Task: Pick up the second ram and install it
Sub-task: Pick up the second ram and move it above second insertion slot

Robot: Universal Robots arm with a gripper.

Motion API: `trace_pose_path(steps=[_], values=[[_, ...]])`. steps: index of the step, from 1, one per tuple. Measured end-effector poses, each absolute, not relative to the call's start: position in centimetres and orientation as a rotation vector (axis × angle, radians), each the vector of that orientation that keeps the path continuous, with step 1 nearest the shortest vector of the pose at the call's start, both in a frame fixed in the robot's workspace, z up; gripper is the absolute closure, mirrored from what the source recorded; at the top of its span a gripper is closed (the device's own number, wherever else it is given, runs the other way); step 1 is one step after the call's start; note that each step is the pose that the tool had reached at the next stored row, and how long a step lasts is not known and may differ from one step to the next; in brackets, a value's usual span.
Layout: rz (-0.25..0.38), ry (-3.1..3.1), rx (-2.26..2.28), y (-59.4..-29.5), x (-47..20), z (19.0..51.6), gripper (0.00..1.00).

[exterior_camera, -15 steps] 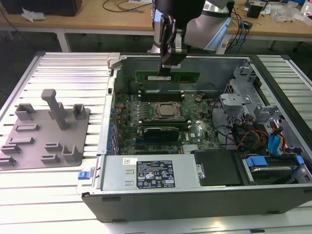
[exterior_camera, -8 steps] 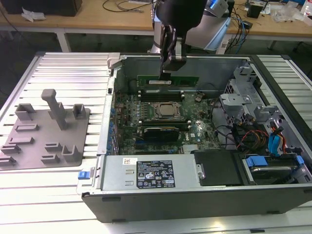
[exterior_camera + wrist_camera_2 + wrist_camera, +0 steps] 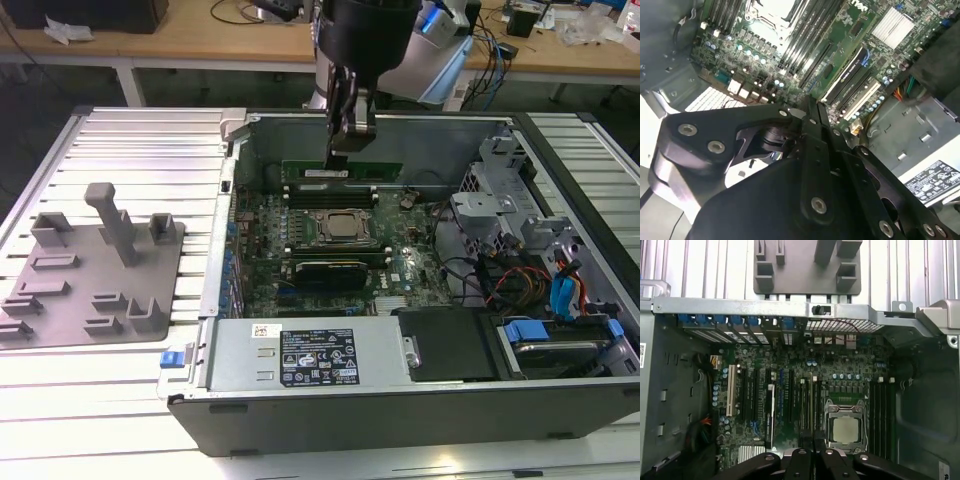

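The gripper (image 3: pixel 348 148) hangs over the far side of an open computer case (image 3: pixel 300 405) that lies on the slatted counter (image 3: pixel 130 140). Its fingers (image 3: pixel 816 120) are drawn together on the top edge of the second ram (image 3: pixel 380 167). The green stick hangs from the fingers in the air above the memory slots, just beyond the processor socket (image 3: pixel 335 228) in the exterior view. It is not yet seated. A black-shrouded card (image 3: pixel 325 272) sits on the socket's near side. A grey fixture (image 3: pixel 100 260) rests on the counter towards the exterior view's left.
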State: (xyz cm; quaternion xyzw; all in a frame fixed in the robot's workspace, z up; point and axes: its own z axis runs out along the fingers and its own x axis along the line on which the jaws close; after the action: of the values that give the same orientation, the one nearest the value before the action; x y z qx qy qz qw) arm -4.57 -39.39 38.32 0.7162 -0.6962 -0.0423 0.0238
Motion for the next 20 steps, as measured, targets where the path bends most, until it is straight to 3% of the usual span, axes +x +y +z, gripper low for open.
trace_pose_path(steps=[20], values=[[-0.131, -2.155, 2.216, -38.0, -4.5, 32.8, 0.9]])
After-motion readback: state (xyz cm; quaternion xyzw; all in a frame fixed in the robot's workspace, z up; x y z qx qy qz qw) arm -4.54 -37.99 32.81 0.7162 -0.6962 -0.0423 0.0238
